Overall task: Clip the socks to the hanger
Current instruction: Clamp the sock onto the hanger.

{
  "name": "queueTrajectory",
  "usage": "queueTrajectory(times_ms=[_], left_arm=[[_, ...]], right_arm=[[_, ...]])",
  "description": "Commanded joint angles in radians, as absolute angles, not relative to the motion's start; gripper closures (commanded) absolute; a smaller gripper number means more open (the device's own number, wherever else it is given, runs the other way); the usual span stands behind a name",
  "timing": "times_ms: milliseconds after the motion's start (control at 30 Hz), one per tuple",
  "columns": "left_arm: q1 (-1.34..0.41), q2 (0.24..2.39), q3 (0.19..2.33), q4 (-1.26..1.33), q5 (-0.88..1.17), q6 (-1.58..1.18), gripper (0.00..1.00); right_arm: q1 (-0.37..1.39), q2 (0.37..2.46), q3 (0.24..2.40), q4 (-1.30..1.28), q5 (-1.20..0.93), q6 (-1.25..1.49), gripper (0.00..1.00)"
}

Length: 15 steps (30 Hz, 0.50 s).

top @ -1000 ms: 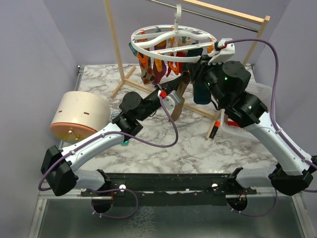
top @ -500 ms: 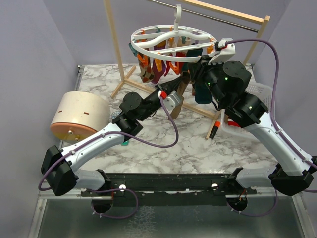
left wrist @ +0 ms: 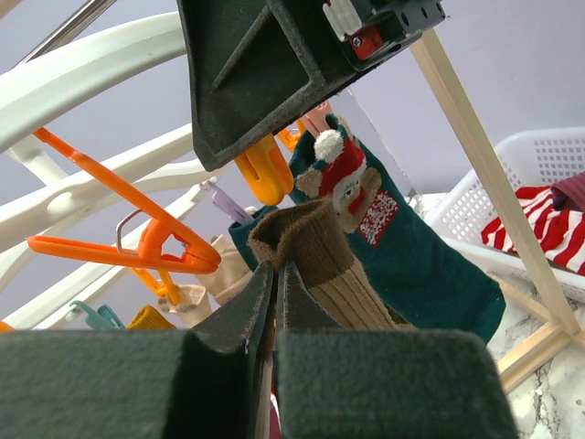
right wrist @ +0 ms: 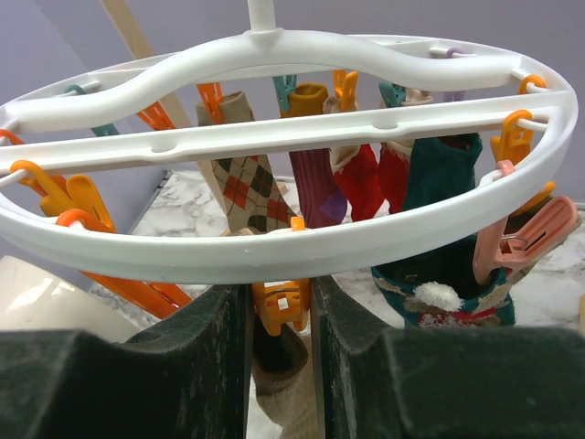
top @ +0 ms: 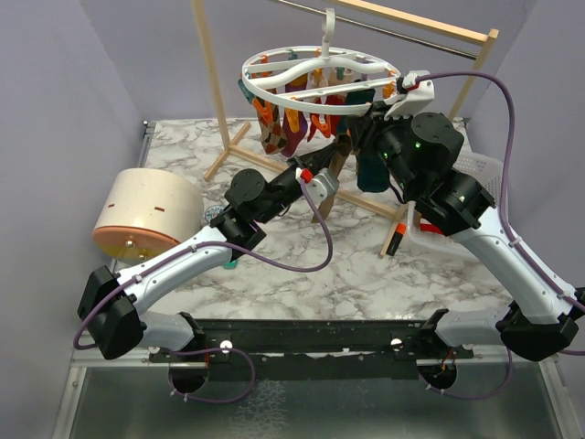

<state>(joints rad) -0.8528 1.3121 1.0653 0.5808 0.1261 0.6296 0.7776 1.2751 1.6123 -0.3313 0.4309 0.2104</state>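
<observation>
The white round hanger (top: 320, 78) hangs from the wooden rack, with several socks clipped under it. My left gripper (top: 317, 179) is shut on the cuff of a brown-tan sock (top: 331, 178) and holds it up under the ring. In the left wrist view the gripper (left wrist: 276, 270) pinches the sock (left wrist: 338, 274) just below an orange clip (left wrist: 263, 178). My right gripper (right wrist: 279, 320) is shut on that orange clip (right wrist: 281, 306) under the ring's rim (right wrist: 274, 247), with the sock's cuff (right wrist: 279, 375) right beneath it. A dark teal Santa sock (left wrist: 411, 265) hangs next to it.
The wooden rack frame (top: 215, 82) stands around the hanger. A white basket (top: 484, 169) at the right holds a red-white striped sock (left wrist: 539, 219). A cream round container (top: 146, 215) lies at the left. An orange-black tool (top: 396, 238) leans by the rack's foot.
My left gripper has stayed nearly in place with the brown-tan sock. The right arm and the hanger have not moved.
</observation>
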Motion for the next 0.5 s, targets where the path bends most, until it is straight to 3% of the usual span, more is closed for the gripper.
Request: queueTrajectory(times_ms=[0, 467], left_arm=[[-0.856, 1.318, 1.074, 0.577, 0.107, 0.638, 1.00], [-0.856, 1.296, 1.098, 0.577, 0.118, 0.635, 1.00]], right_arm=[[0.781, 1.250, 1.596, -0.329, 0.408, 0.219, 0.94], [0.782, 1.253, 1.588, -0.330, 0.410, 0.219, 0.94]])
